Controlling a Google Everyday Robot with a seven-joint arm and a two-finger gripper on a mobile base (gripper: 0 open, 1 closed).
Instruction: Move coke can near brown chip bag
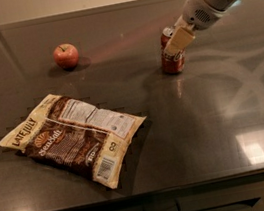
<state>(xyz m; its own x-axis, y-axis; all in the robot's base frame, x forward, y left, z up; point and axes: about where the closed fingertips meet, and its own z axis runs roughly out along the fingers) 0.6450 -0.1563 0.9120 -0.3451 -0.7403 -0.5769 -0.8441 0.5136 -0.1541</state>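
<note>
The coke can, red with a silver top, stands upright on the dark countertop at the right of centre. My gripper comes in from the upper right on a white arm and sits right at the can's upper part, with a cream pad covering the can's front. The brown chip bag lies flat at the front left, dark brown with cream edges, "Late July" lettering and a white label. The can stands well apart from the bag, to its upper right.
A red apple sits at the back left of the countertop. The counter's front edge runs along the bottom of the view, with dark cabinet fronts below it.
</note>
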